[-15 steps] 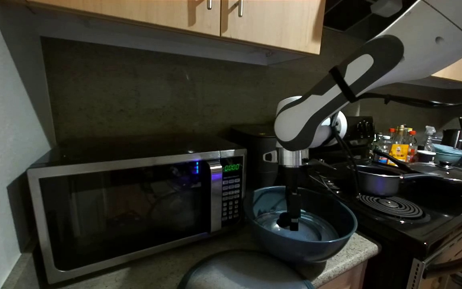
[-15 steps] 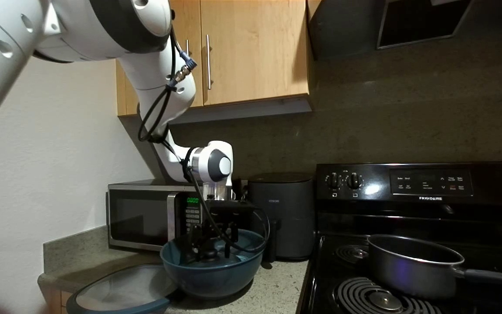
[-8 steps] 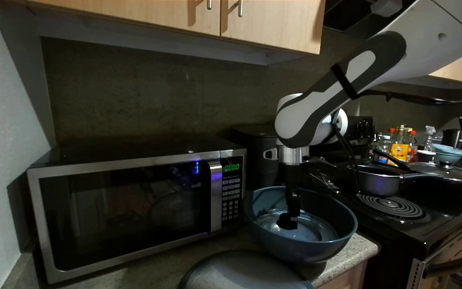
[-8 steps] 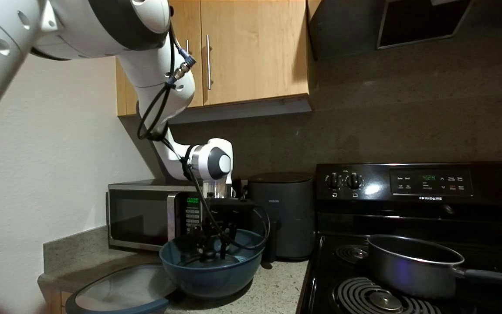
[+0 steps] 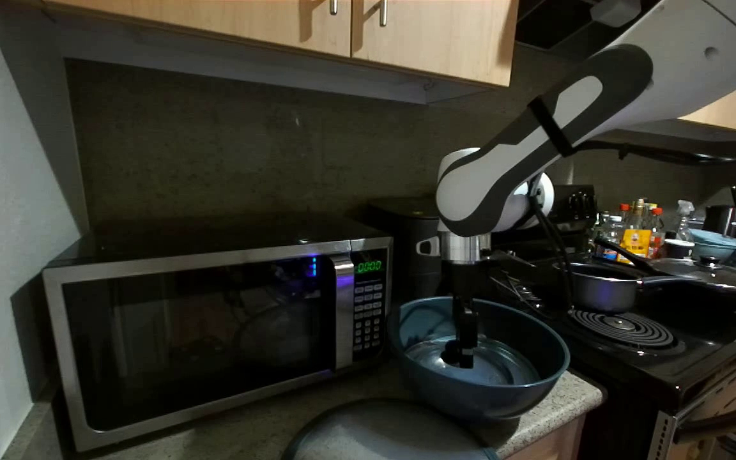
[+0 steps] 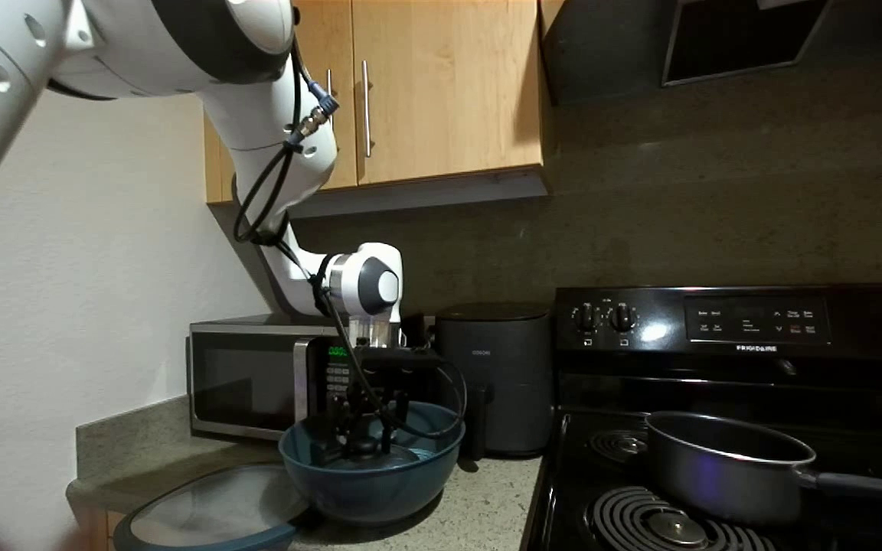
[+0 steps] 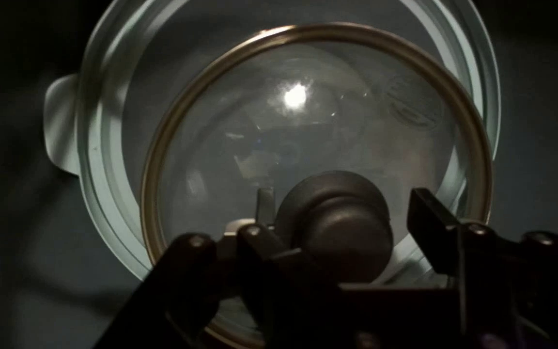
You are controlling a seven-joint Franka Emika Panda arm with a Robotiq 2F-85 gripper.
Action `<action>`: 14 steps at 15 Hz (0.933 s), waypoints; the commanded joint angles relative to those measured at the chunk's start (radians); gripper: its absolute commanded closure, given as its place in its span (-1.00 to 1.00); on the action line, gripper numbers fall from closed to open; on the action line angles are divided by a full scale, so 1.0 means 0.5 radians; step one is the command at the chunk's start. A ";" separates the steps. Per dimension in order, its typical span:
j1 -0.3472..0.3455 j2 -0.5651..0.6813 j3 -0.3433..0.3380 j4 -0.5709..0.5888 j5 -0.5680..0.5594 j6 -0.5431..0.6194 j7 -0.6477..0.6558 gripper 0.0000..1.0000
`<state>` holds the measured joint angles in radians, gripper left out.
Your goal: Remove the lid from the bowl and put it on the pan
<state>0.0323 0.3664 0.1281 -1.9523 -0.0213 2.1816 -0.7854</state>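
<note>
Two dark fingers (image 7: pixel 431 228) of the gripper (image 7: pixel 346 209) stand spread on either side of the knob (image 7: pixel 351 237) of the lid (image 7: pixel 317 131). In the wrist view a clear gap parts the knob from the finger at picture right; whether the finger at picture left touches it cannot be told. The lid, see-through with a brownish rim, lies inside the wide blue-grey bowl (image 5: pixel 470 396) on the counter (image 6: pixel 487 505), above a pale round piece (image 7: pixel 102 155) with a side tab; whether lid and piece touch is unclear. In both exterior views the pan (image 6: pixel 724 474) sits well apart from the bowl, on the stove (image 6: pixel 862 344). A large grey dome (image 6: pixel 219 505) with a blue rim lies just beside the bowl, the microwave (image 5: pixel 202 338) stands near it, and a dark grey appliance (image 6: pixel 498 383) rises between microwave and stove. The arm (image 5: pixel 582 105) hangs over the bowl.
</note>
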 commanded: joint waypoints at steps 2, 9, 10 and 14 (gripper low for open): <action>-0.016 -0.052 0.033 -0.063 0.018 0.020 -0.026 0.31; -0.021 -0.097 0.030 -0.079 0.017 0.048 -0.019 0.55; -0.025 -0.105 0.029 -0.085 0.021 0.057 -0.024 0.55; -0.046 -0.253 0.025 -0.179 0.042 0.164 -0.017 0.55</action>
<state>0.0287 0.3453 0.1332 -1.9583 -0.0204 2.2033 -0.7858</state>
